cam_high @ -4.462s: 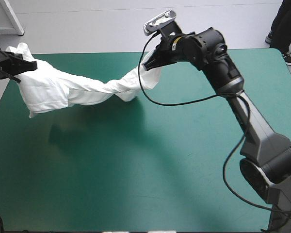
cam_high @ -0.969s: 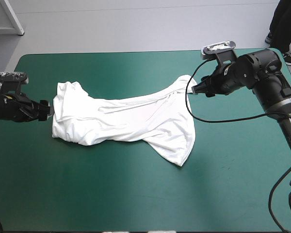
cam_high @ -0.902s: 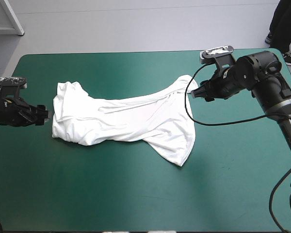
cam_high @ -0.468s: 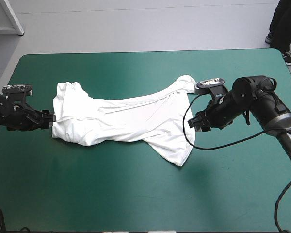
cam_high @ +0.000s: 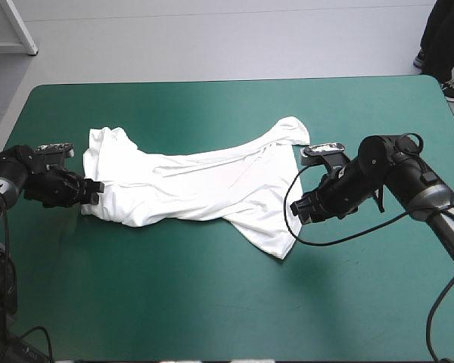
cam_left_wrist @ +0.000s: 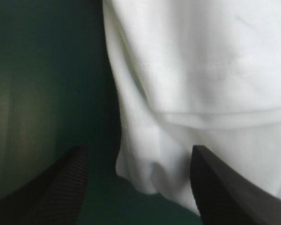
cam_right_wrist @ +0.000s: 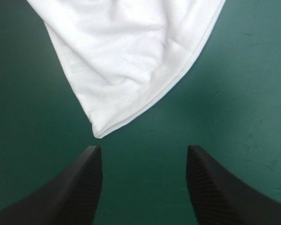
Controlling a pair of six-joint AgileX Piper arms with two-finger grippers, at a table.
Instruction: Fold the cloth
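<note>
You'll see the T-shirt (cam_high: 197,185) is soft white cloth, matt and creased, with a stitched hem. Beside that hem the teal-green cover (cam_high: 212,302) looks smooth and dull, faintly scuffed. The right gripper (cam_right_wrist: 144,152) has black fingers (cam_right_wrist: 77,187) with a fine grainy, matt face.

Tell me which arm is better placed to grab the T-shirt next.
Left, probably. The open left gripper straddles the edge of the T-shirt, with cloth between its fingers. The right gripper, also open, has the pointed corner just ahead of its fingers, not between them.
</note>
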